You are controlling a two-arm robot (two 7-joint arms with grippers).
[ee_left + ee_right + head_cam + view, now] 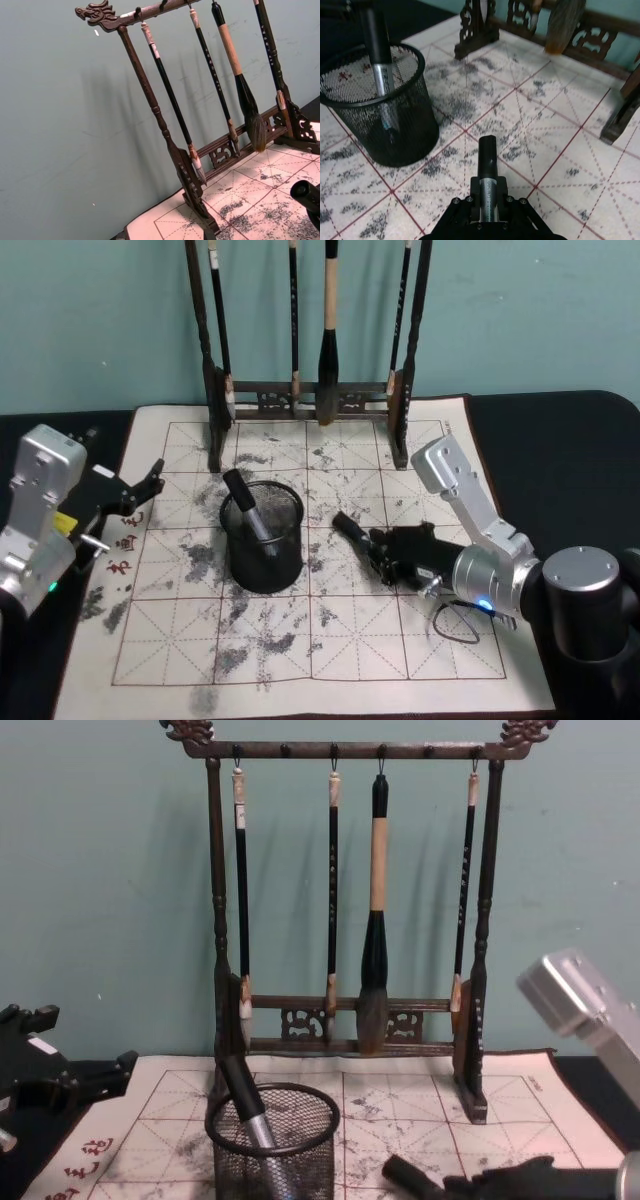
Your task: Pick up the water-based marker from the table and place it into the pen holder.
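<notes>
A dark surface point(560, 430) carries a white felt mat point(370, 640) marked with red grid lines and grey ink smudges. Toward the far edge of the surface stands a tall dark wooden brush rack point(300, 395), with brushes point(375, 920) hanging from its top bar. The pen holder point(265, 550), a round black wire-mesh cup, stands upright just left of the mat's middle. A second marker point(245, 505) leans inside it, cap end above the rim.

Your right claw point(380, 550) sits low over the mat, near the holder on its right. A stretch of smudged mat lies between them. The claw is clamped on the water-based marker point(350, 525), which lies nearly level with its black cap pointing toward the holder. The marker has a silver-grey barrel with small print. Whether it is touching the mat or is just above it is hard to tell.

Your left claw point(140, 495) hangs by the mat's left edge, well apart from the holder. Its fingers appear spread, though the view of them is poor.

Count: two markers, one pen holder, one rack, four brushes.
</notes>
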